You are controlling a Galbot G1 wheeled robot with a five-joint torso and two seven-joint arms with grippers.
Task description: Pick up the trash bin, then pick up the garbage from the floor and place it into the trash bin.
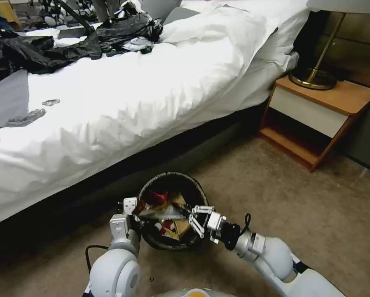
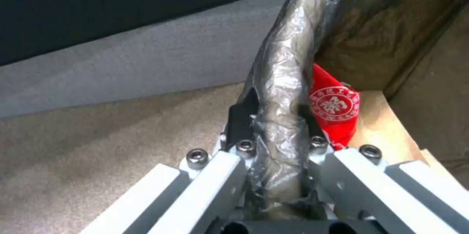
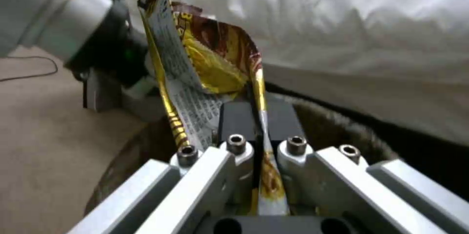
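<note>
My left claw pinches the trash bin rim; my right claw pinches a gold snack wrapper over its mouth.

glossy white rounded arms, silver-grey wrist cuffs, a looping black cable, pale metal fingers fastened with dark hex-socket screws.

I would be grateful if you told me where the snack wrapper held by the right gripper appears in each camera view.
Head view: the snack wrapper lies across the trash bin mouth, pinched by the right gripper.
Left wrist view: not identifiable; the left gripper clamps the bin's bagged rim beside a red cup.
Right wrist view: wrapper stands between the shut fingers.
Shared landmark: the bin's liner-covered rim.
</note>
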